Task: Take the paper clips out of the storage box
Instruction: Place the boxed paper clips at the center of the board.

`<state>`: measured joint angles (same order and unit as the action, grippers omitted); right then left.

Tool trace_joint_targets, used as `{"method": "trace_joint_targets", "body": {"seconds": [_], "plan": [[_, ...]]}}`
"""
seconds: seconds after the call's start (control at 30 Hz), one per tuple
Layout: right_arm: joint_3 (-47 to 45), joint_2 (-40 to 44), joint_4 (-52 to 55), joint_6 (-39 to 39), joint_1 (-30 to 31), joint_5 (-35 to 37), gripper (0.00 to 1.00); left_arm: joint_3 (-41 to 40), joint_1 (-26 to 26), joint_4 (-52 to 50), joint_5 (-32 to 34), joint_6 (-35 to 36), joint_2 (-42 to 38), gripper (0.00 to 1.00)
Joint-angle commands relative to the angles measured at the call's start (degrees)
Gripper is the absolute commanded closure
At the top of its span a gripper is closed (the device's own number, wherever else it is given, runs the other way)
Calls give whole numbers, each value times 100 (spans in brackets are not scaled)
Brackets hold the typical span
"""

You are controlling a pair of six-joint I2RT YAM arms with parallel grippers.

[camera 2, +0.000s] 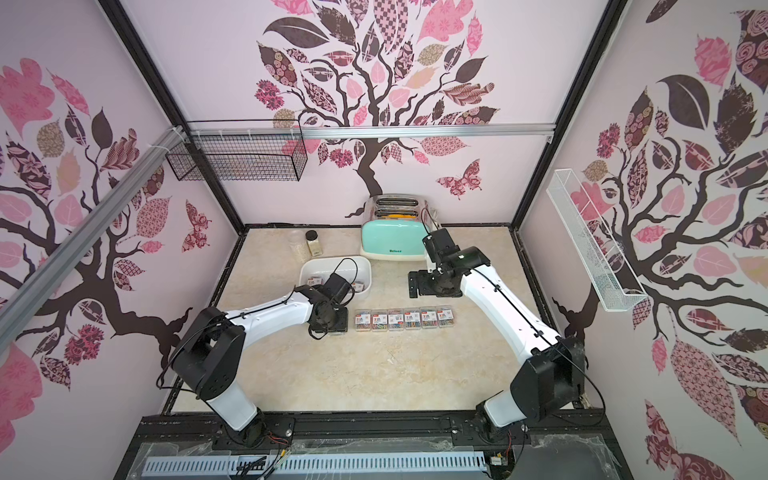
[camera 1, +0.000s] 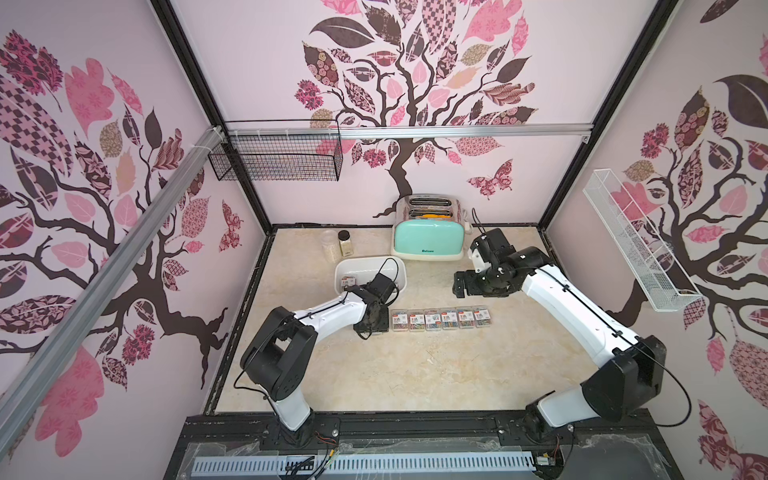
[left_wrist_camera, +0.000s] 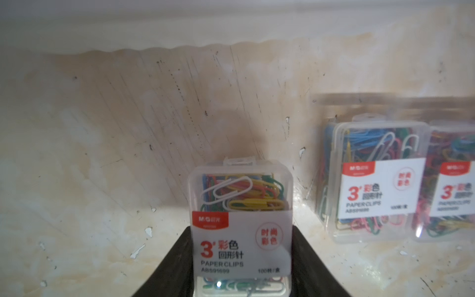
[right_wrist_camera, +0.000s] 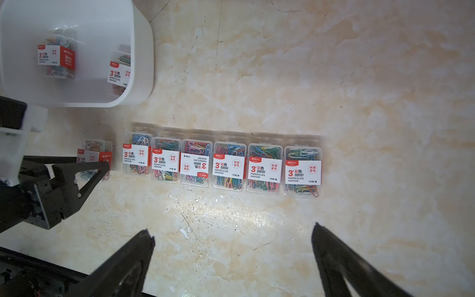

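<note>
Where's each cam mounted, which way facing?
Top views: high in front, looking down at the table; left arm, right arm show.
Left wrist: behind left gripper, looking obliquely at the table; fingers clamp the held case.
Right wrist: overhead, looking down on the six-case row; open right gripper shows.
Shared: both wrist views show the held case.

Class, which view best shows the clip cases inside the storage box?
Right wrist view: it looks into the storage box, showing two cases clearly. In both top views they are tiny and the left arm overlaps the box. The left wrist view misses its inside.
</note>
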<state>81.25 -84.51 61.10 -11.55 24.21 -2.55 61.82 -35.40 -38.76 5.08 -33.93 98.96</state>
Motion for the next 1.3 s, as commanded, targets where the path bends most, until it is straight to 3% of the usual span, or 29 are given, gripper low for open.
{"method": "trace_joint_targets", "body": {"seconds": [0.0,0.2,0.73,1.07,1.2,1.27], "plan": [[40,268,-2,-57,40,85,1,244,-20,213,86,151,111,48],[42,260,-9,-67,33,96,1,266,-20,264,74,181,302,47],[94,187,-34,-106,32,79,1,265,-20,195,76,272,257,32],[213,97,7,-72,74,57,1,234,2,-241,325,133,-705,19],[232,74,16,-74,109,38,1,231,156,-555,393,100,-1000,20],[225,75,7,-75,120,31,1,62,355,-546,320,85,-1117,29]]}}
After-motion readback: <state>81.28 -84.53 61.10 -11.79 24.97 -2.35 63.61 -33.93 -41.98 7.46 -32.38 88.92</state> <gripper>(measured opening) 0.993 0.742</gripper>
